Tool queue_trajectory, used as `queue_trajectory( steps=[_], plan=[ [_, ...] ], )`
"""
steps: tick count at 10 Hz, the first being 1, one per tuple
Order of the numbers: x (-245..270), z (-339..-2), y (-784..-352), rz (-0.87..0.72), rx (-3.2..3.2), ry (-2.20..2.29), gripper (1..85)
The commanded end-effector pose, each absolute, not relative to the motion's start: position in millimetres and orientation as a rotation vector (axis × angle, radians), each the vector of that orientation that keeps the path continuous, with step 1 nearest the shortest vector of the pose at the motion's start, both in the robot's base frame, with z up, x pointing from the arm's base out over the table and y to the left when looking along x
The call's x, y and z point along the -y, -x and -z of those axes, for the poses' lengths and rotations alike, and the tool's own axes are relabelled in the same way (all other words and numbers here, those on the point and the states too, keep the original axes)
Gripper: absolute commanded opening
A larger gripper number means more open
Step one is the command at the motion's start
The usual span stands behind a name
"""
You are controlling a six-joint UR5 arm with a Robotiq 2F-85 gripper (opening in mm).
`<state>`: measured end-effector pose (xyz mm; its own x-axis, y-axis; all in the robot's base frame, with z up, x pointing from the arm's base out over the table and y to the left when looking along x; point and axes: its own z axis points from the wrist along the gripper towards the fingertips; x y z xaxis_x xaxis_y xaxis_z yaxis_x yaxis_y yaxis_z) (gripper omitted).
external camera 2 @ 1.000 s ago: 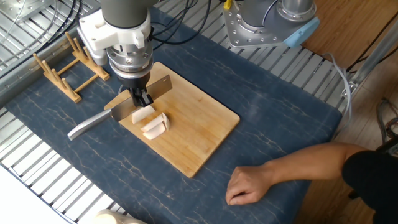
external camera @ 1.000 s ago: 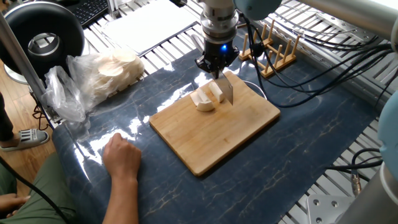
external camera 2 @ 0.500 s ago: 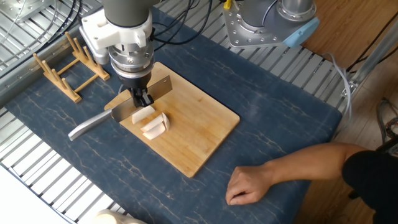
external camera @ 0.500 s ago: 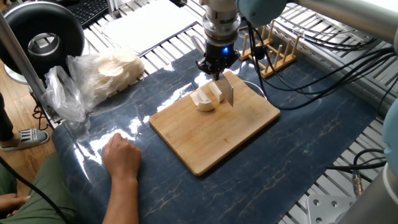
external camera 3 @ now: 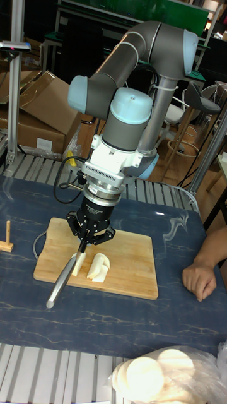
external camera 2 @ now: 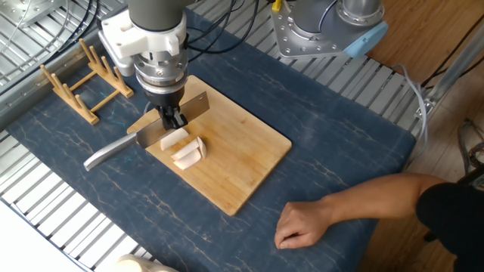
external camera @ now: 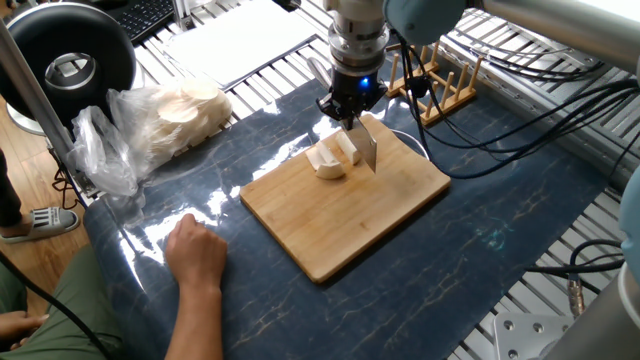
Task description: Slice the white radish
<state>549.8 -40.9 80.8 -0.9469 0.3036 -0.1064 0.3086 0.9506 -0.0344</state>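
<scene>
The white radish lies in a few cream-white pieces on the wooden cutting board. My gripper hangs just over the pieces, shut on a knife around the middle of its blade. The blade stands on edge against the radish, with the steel handle sticking out past the board. In the tall fixed view the gripper sits above the radish on the board, and the knife slants down to the left.
A person's hand rests on the blue mat near the board's front corner. A clear plastic bag of pale round slices lies to the left. A wooden rack stands behind the board. Cables trail at the right.
The gripper with the knife has shifted only very slightly. The radish pieces and the person's hand have not moved.
</scene>
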Motion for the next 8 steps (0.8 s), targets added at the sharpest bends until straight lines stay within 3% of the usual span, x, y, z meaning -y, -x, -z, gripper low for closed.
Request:
queue_trajectory(
  steps=[1, 8],
  plan=[
    [40.9, -80.5, -549.1, 0.056, -2.998, -0.471, 1.0],
    [42.9, -79.8, -547.0, 0.046, -2.996, -0.455, 1.0]
  ],
)
